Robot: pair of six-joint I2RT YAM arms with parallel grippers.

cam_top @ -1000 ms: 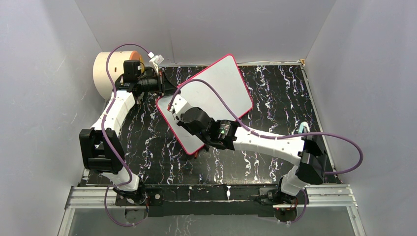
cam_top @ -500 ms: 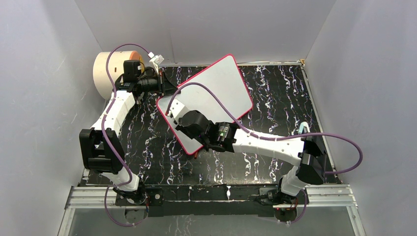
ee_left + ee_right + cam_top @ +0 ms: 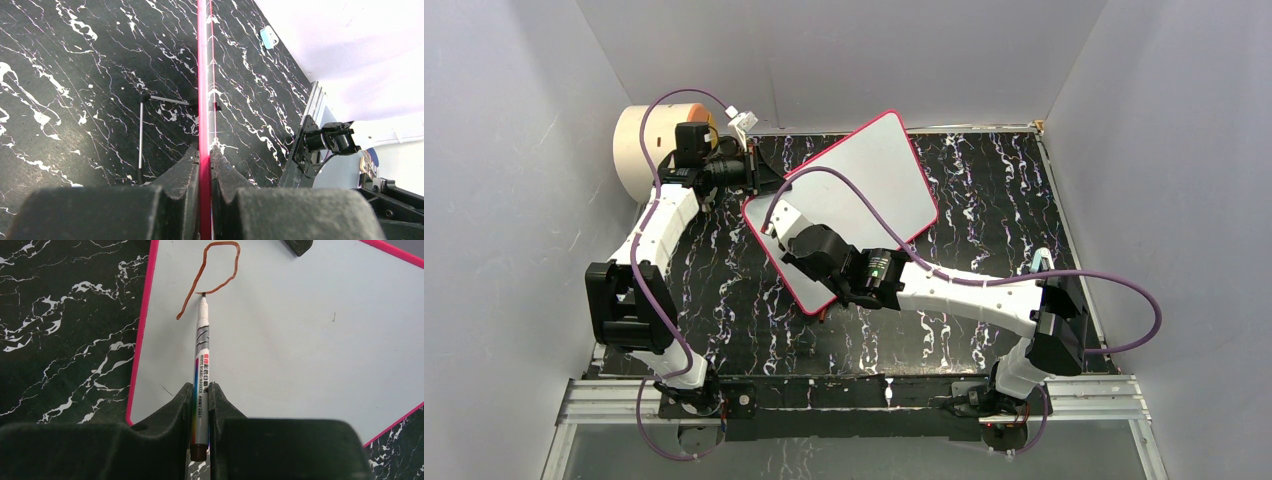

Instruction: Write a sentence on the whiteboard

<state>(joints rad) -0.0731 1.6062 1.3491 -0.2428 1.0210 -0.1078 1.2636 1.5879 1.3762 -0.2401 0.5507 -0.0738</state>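
The whiteboard (image 3: 874, 170) is held tilted above the dark marbled table, white with a pink-red rim. My left gripper (image 3: 759, 172) is shut on its far-left rim; the left wrist view shows the rim (image 3: 202, 75) edge-on between the closed jaws (image 3: 204, 150). My right gripper (image 3: 774, 225) is shut on a grey whiteboard marker (image 3: 201, 370), with the jaws (image 3: 201, 387) clamped on its barrel. The marker tip touches the board (image 3: 300, 340) near its left corner. Of the sentence, only one reddish-brown stem with a loop (image 3: 220, 265) shows.
A cream cylinder with an orange face (image 3: 649, 145) stands at the back left behind the left arm. A small light-blue object (image 3: 1041, 262) lies by the right arm's base and shows in the left wrist view (image 3: 269, 36). A thin metal rod (image 3: 140, 135) lies beside the board. Grey walls enclose the table.
My right gripper with the marker has shifted slightly left and toward the near side over the board's corner. The left arm and the board have not moved.
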